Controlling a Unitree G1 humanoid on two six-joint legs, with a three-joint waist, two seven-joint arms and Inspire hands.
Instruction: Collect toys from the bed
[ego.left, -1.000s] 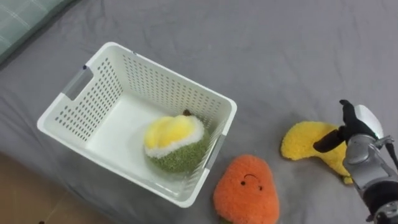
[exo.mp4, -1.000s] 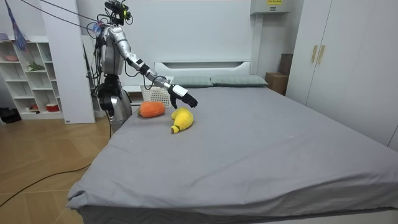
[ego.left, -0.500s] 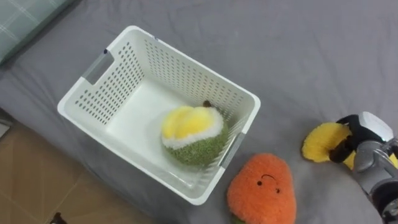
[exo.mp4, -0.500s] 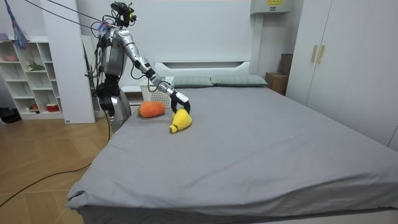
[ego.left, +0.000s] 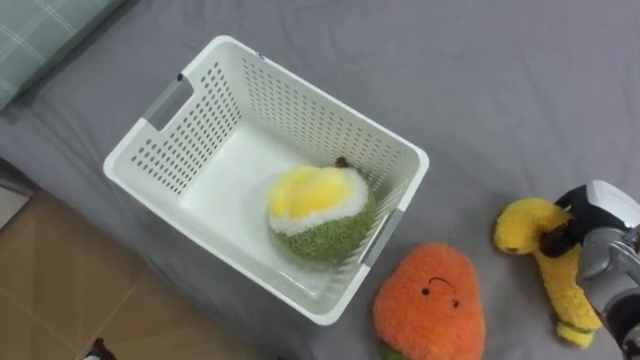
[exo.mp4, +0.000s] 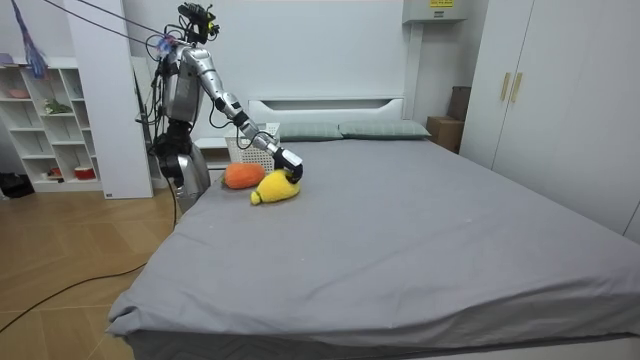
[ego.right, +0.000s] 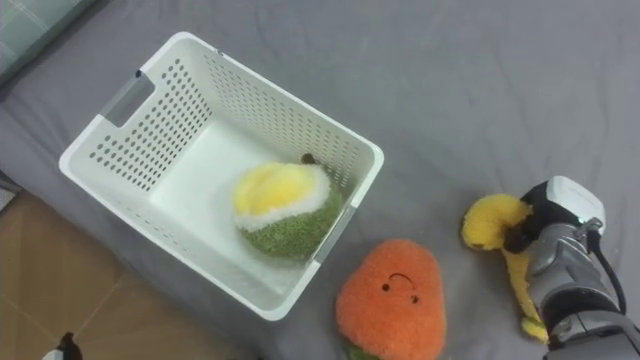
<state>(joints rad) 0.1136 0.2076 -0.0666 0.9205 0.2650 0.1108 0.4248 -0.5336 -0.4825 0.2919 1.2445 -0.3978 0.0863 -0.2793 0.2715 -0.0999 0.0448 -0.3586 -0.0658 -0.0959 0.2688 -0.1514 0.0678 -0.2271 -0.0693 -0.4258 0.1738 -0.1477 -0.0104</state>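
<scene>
A yellow banana plush toy (ego.left: 540, 255) lies on the grey bed at the right. My right hand (ego.left: 600, 240) is at its middle, with dark fingers curled round it. In the room view the banana toy (exo.mp4: 272, 188) lies close to the orange toy, under my right hand (exo.mp4: 290, 166). An orange plush toy (ego.left: 430, 305) with a small face lies just left of the banana. A white slatted basket (ego.left: 150, 150) stands on the bed near its edge. A green and yellow durian plush (ego.left: 320, 212) sits in its right corner.
A checked pillow (ego.left: 40, 30) lies at the top left. Wooden floor (ego.left: 60, 300) shows past the bed's edge at the lower left. I stand at the bed's corner by white shelves (exo.mp4: 50, 120). More pillows (exo.mp4: 380, 129) lie at the headboard.
My right hand's fingers have curled onto the banana toy and drawn it toward the orange toy, turning it. The eye views have shifted with the camera.
</scene>
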